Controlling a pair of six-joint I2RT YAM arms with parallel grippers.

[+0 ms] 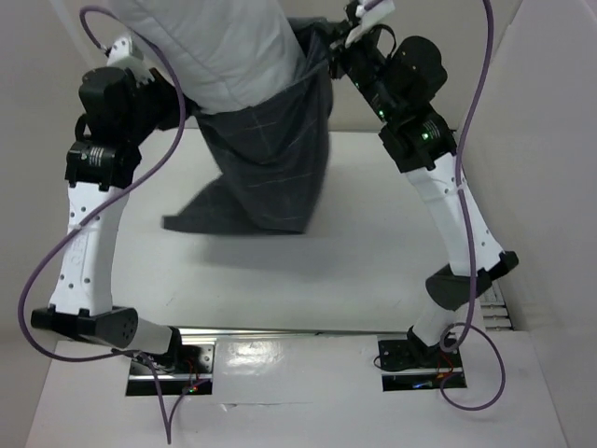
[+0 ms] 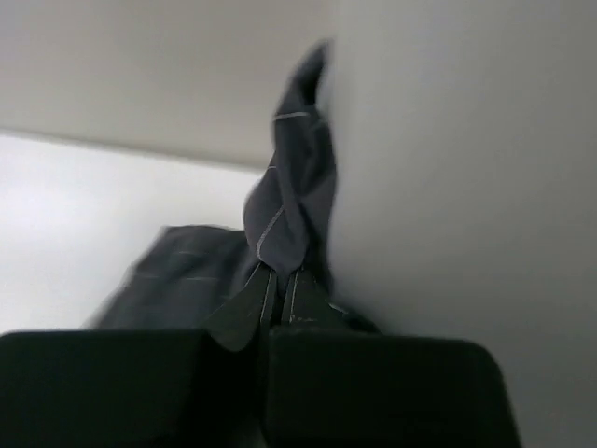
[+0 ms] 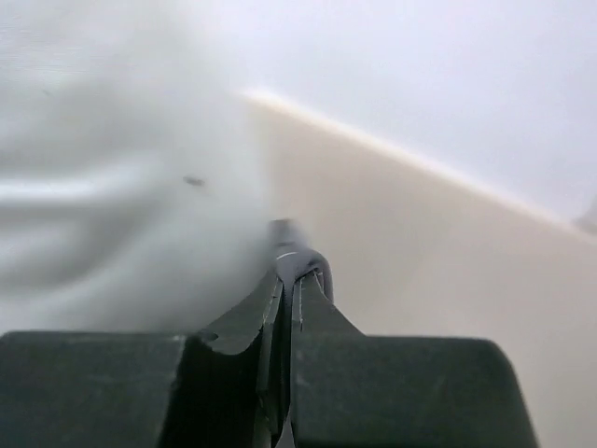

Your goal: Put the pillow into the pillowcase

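Note:
The white pillow hangs high at the back with its lower end inside the mouth of the dark grey checked pillowcase, whose bottom drapes down to the table. My left gripper is shut on the pillowcase's edge, with the pillow close on its right. In the top view this gripper is plainly visible at the pillow's left edge. On the case's right side my right gripper is shut on a fold of the pillowcase, and the pillow fills the left. Seen from the top, the right gripper is raised at the opening's right edge.
The white table lies below both raised arms. A white panel stands along the right side. Purple cables loop off each arm. The arm bases are at the near edge.

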